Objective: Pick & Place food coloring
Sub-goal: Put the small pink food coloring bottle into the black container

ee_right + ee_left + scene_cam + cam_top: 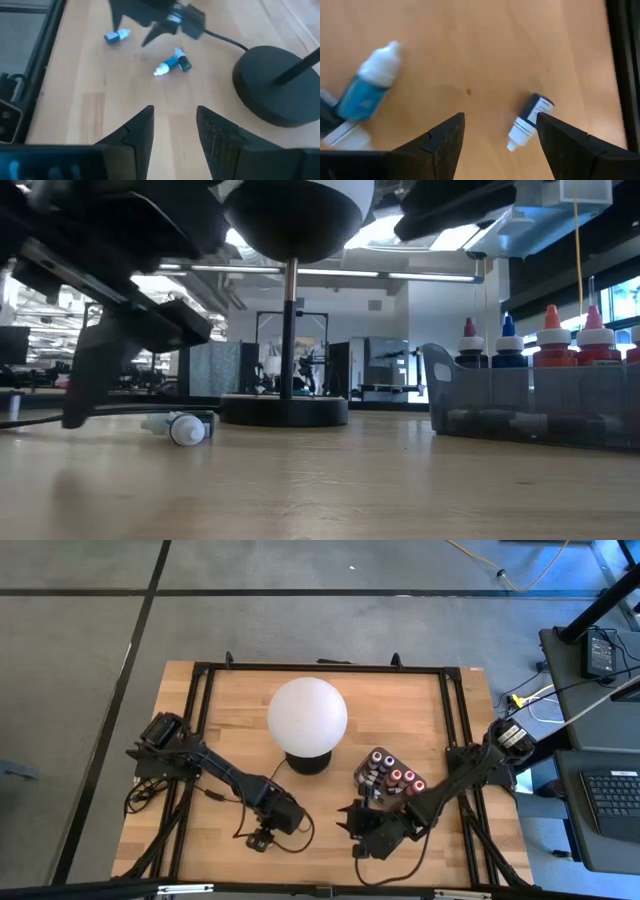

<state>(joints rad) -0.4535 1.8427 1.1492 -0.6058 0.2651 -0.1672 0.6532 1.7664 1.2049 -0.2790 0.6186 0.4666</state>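
Mid-pick: left gripper (pixel 500 132) part-open, empty, over dark bottle (pixel 530 121) near table (pixel 230 715) front edge. Right gripper (pixel 174 125) part-open, empty. Next: lower, straddle, close.

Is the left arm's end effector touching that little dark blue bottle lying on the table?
Apart. The left wrist view shows the dark blue bottle lying between the open fingers, bare wood around it.

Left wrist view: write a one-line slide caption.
Open left gripper above the wooden table, three small bottles lying there: one light blue and two dark.
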